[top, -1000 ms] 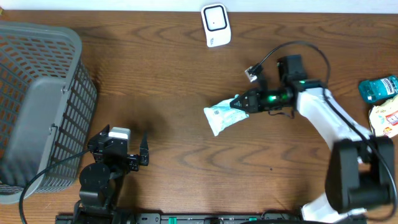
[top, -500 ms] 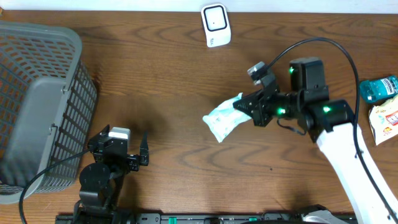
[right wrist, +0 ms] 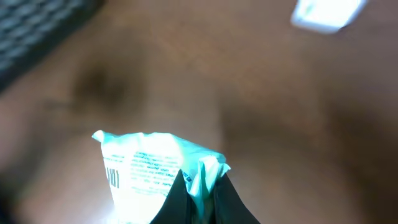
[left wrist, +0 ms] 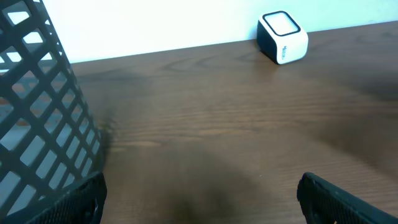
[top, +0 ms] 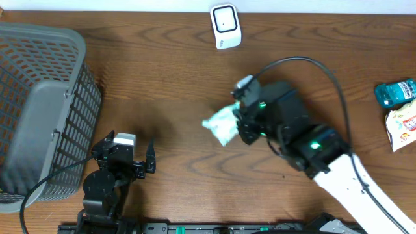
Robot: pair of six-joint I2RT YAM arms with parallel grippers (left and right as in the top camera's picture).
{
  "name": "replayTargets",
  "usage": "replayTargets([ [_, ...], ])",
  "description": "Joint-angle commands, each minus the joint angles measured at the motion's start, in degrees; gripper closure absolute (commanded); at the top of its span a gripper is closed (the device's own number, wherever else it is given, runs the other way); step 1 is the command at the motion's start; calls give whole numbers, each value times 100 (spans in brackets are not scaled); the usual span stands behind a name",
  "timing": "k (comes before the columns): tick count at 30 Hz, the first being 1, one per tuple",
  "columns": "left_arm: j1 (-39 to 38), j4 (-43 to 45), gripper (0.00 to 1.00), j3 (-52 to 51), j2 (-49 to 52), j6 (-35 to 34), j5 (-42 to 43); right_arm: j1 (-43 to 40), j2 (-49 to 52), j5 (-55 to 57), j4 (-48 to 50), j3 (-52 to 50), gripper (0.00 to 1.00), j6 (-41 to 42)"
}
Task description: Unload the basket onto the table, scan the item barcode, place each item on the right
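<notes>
A pale green and white packet [top: 220, 125] hangs above the middle of the table, pinched at one edge by my right gripper [top: 238, 122], which is shut on it. In the right wrist view the packet [right wrist: 149, 174] shows printed text and a barcode on its left side, with the gripper [right wrist: 202, 186] clamped on its crumpled edge. The white barcode scanner [top: 225, 26] stands at the table's far edge, also visible as a small box [left wrist: 283, 37] in the left wrist view. My left gripper [top: 135, 164] rests near the front left, open, its fingers [left wrist: 339, 199] wide apart with nothing between them.
A grey mesh basket [top: 39, 110] fills the left side, its wall [left wrist: 37, 118] close beside the left gripper. A teal packet [top: 394, 92] and a yellowish snack bag [top: 403, 127] lie at the right edge. A black cable [top: 312, 65] loops over the right arm.
The right arm has swung left and lifted toward the camera, carrying the packet leftward above the table. The left arm has not moved.
</notes>
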Motion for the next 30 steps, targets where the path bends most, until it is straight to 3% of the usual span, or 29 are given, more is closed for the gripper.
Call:
replayTargets([
  [1,2,7,2,-7,-11,-4,7,245,505,1912,404,-136,99,-258],
  [8,2,4,2,-7,-11,-4,7,144,2083,2404,2396,-146,99,-1886],
  [16,2,7,2,-7,-11,-4,7,-214,3364,2859,6153,-129,99,-4461],
  [18,2,7,2,-7,-11,-4,7,-323,3554,2852,6695,-57,99,-4922],
  [30,2,7,2,-7,-11,-7,7,-975,4981,2422,6935,1867,99,-5541],
])
